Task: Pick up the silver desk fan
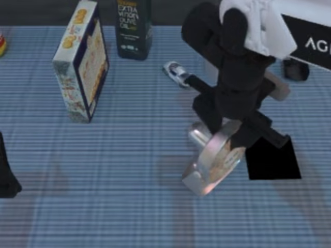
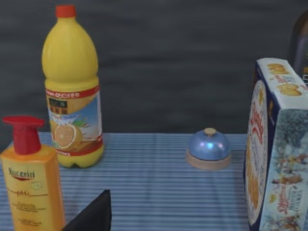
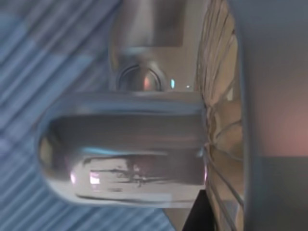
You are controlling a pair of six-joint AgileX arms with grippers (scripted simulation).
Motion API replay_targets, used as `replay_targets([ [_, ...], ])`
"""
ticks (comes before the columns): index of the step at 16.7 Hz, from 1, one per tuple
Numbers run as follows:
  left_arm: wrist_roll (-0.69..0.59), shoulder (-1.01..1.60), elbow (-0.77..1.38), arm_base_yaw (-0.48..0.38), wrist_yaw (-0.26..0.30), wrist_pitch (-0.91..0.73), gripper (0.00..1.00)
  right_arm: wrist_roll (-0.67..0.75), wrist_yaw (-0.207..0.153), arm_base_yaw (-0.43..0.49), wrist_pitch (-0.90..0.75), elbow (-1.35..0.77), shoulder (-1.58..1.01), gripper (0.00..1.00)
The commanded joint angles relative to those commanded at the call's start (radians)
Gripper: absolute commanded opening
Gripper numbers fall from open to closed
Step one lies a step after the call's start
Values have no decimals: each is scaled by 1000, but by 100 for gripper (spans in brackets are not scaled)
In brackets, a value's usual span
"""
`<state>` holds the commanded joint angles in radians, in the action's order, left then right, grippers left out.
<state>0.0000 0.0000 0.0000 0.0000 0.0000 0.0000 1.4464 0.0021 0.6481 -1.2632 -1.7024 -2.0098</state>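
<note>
The silver desk fan [image 1: 214, 155] is right of the table's middle: thick shiny disc head, pale cream-gold face, stubby rear housing and small base. My right gripper [image 1: 235, 129] comes down from above onto the top of the disc and is shut on the fan. In the right wrist view the fan's rounded rear housing [image 3: 125, 144] fills the picture, with the wire grille beside it. One dark finger [image 3: 197, 219] shows between housing and disc; the other finger is hidden. My left gripper [image 1: 5, 175] is parked at the table's left edge, open, with one finger [image 2: 94, 216] in view.
A small silver toy car [image 1: 177, 72] lies behind the fan. A cereal box [image 1: 83, 62] and a dark olive oil bottle [image 1: 133, 26] stand at the back left. A black square patch [image 1: 274, 163] is just right of the fan. An orange juice bottle [image 2: 72, 96], a yellow lotion bottle [image 2: 31, 187] and a bell [image 2: 208, 149] stand at the far left.
</note>
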Motion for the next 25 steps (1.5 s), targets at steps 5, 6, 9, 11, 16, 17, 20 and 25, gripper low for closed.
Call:
replay_targets([
  [5,0,0,0,0,0,0,100,-2,0,5,-144,-142,2,0],
  [6,0,0,0,0,0,0,100,-3,0,6,-155,-153,3,0],
  [9,0,0,0,0,0,0,100,-1,0,1,-153,-152,2,0],
  [11,0,0,0,0,0,0,100,14,0,-8,-154,-146,6,0],
  [16,0,0,0,0,0,0,100,216,-1,-116,-151,-85,63,0],
  [17,0,0,0,0,0,0,100,271,-1,-144,-150,-67,79,0],
  [20,0,0,0,0,0,0,100,422,-1,-225,-146,-16,126,0],
  [25,0,0,0,0,0,0,100,497,-1,-274,-140,15,158,0],
])
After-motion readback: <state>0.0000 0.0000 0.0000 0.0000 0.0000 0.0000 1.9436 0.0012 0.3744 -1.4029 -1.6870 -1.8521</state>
